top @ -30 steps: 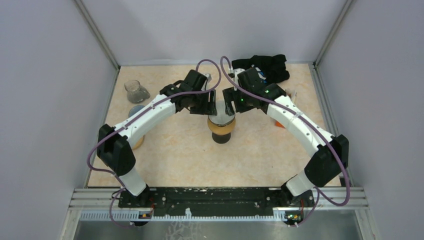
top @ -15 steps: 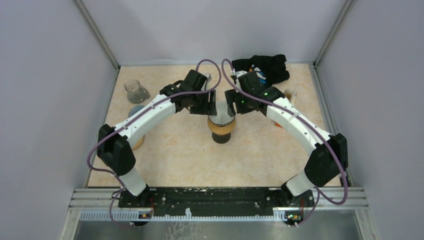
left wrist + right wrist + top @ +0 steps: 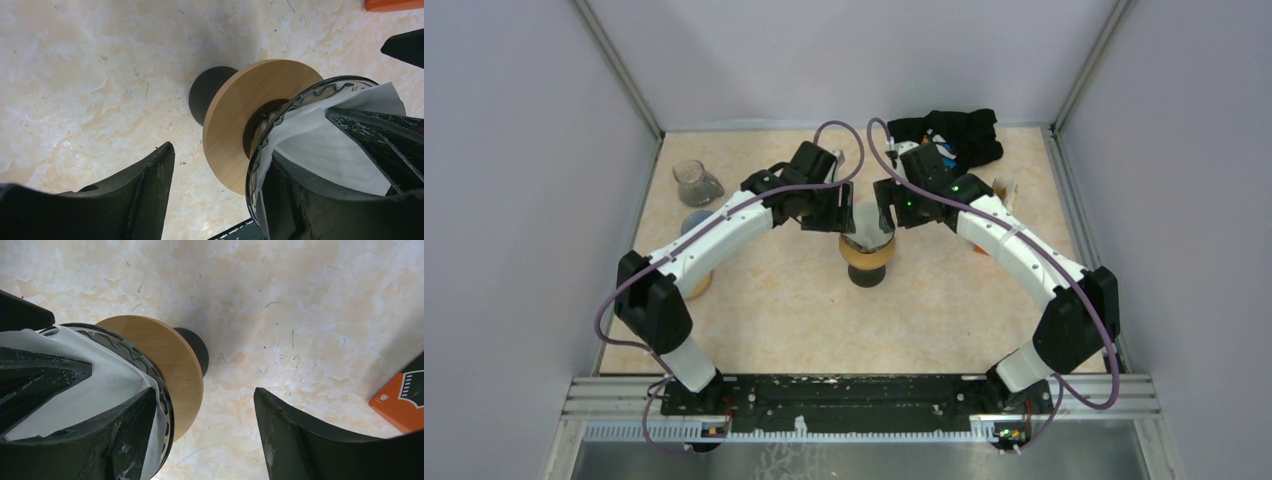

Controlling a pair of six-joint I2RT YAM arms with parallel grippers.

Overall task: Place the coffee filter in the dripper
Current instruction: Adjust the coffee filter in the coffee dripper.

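Observation:
The dripper [image 3: 866, 250], a glass cone in a round wooden collar [image 3: 240, 125] on a black base, stands mid-table. The white paper coffee filter [image 3: 330, 145] [image 3: 100, 385] sits inside its rim. My left gripper [image 3: 839, 212] [image 3: 220, 155] is open and straddles the rim: one finger inside against the paper, the other outside over the table. My right gripper [image 3: 886, 210] [image 3: 204, 392] is open and straddles the opposite side the same way. Each wrist view shows the other gripper's finger inside the filter.
A glass flask [image 3: 695, 182] stands at the back left, with a grey round object [image 3: 692, 222] and a tan one [image 3: 702, 285] under the left arm. Black cloth [image 3: 952, 132] lies at the back right. An orange box [image 3: 400, 400] lies right of the dripper.
The right gripper has sunk slightly over the dripper, and the left arm has shifted a little. Both grippers' jaws stand as wide as before.

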